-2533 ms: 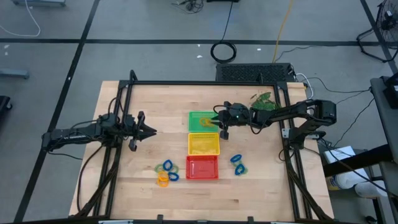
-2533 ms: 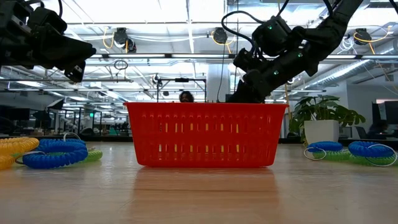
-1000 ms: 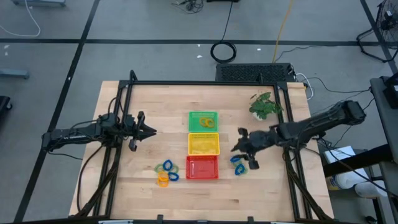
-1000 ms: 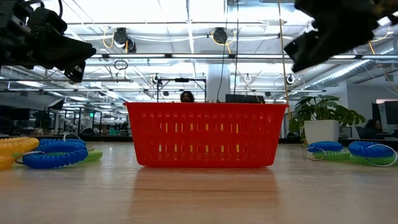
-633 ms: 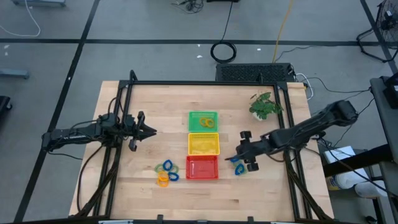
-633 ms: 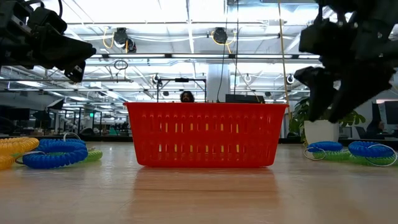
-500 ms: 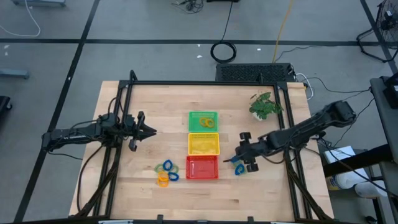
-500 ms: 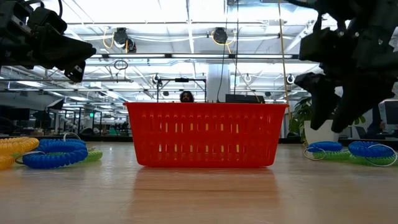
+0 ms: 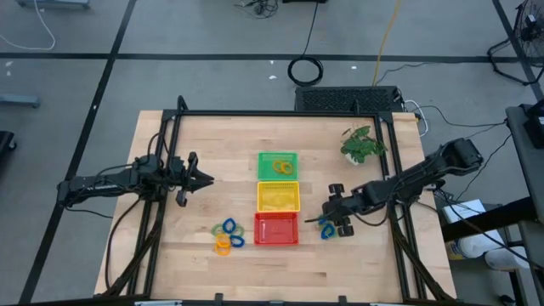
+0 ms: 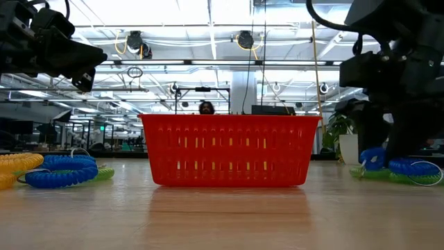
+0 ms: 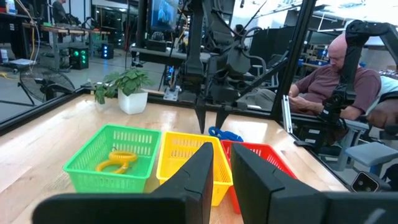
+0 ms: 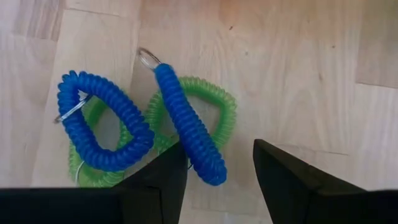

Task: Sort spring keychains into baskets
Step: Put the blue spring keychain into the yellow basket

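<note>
At 3 o'clock of the red basket [image 9: 276, 229], the right gripper [image 12: 214, 163] straddles a blue keychain [image 12: 189, 130], released; green coils [image 12: 217, 102] lie partly hidden beneath. Left gripper [image 9: 206, 178] idles, nearly clenched, empty.

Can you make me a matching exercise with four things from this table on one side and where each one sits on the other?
Things:
1. green basket
2. red basket
3. potted plant
4. right gripper

Places:
A. over the blue and green keychains
B. far right corner
C. nearest end of the row
D. farthest end of the row

Pairs: 1-D, 2-C, 3-B, 4-A
</note>
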